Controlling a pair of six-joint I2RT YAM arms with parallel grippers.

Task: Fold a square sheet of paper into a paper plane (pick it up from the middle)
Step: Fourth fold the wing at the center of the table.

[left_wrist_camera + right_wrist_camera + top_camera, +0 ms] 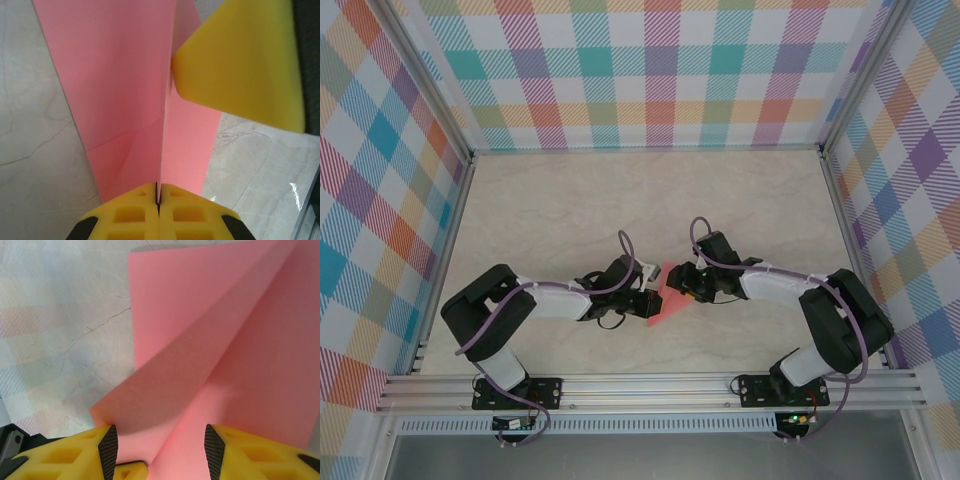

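Left jaws pinching folded pink paper (125,100), its edges cut off

Matt paper (125,75), glossy marbled table (30,150)

Top external: you look down from above and behind the arm bases, from far off, taking in the whole desk (620,200).
Left wrist: you ride on the left arm, looking forward past the left fingers (135,217), very near the sheet of paper (120,90).
Right wrist: you look forward between the right fingers (70,455), equally near.
Shared: all three views meet on the sheet of paper at mid-desk; the left wrist view also catches one of the right fingers.
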